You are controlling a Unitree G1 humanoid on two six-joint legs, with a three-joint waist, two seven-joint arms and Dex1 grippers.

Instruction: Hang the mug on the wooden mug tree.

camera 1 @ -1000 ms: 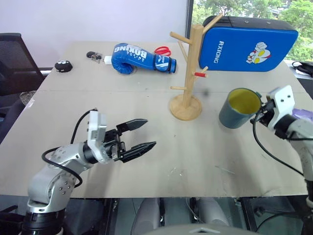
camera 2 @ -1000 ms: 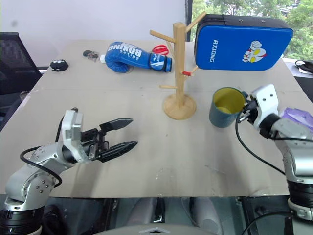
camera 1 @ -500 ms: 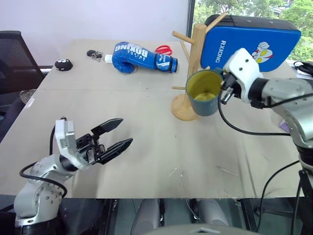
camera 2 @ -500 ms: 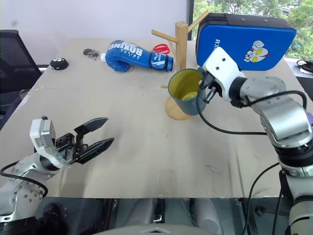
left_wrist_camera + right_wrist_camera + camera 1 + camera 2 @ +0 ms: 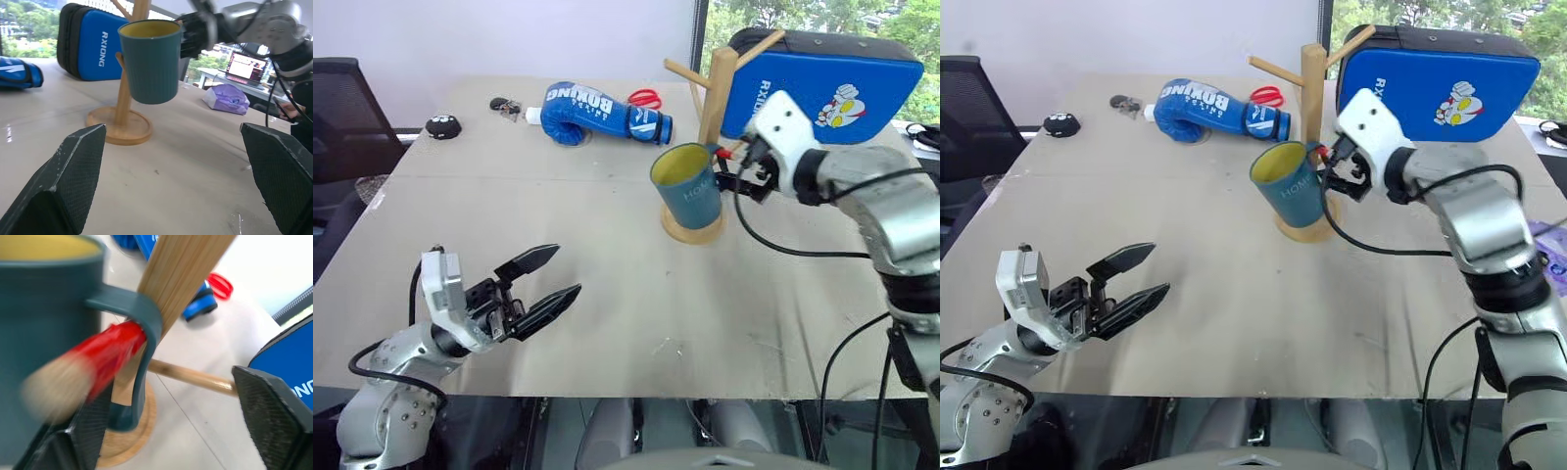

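1. The right claw (image 5: 736,168) reaches in from the right of the frame to the wooden mug tree (image 5: 710,117) at upper centre; its fingers stand wide apart on either side of the handle, gripping nothing.
2. The mug (image 5: 687,188) hangs upright off the tabletop (image 5: 607,255), its loop handle threaded over the red-tipped peg (image 5: 105,355), just in front of the post.
3. The left claw (image 5: 540,289) sits low at the lower left, pointing right, fingers spread wide and empty.
4. Behind the tree, a blue pad (image 5: 842,88) reads "RXIONG"; a blue boxing glove (image 5: 592,110) at upper centre reads "BOXING".
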